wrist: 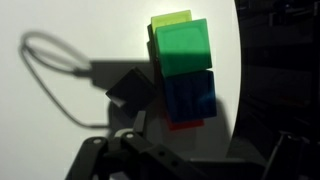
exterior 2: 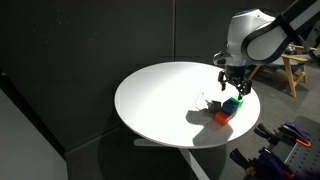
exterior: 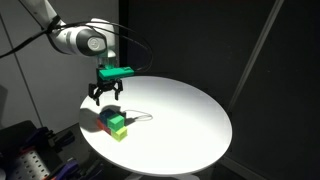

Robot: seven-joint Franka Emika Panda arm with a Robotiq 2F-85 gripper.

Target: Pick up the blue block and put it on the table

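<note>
In the wrist view the blue block [wrist: 190,95] lies on top of a red-orange block [wrist: 185,125], of which only a thin edge shows. A bright green block [wrist: 183,47] touches its far side. All stand close to the edge of the white round table [wrist: 60,120]. My gripper [wrist: 190,165] hangs open above them, with its dark fingers at the bottom of the view and nothing between them. In both exterior views the gripper [exterior: 103,97] [exterior 2: 234,88] hovers just over the cluster of blocks [exterior: 115,123] [exterior 2: 228,108].
A small black object [wrist: 130,88] on a looping cable [wrist: 50,60] lies on the table beside the blocks. The table edge [wrist: 240,90] runs close past the blocks, with dark floor beyond. A wooden chair [exterior 2: 297,70] stands further back.
</note>
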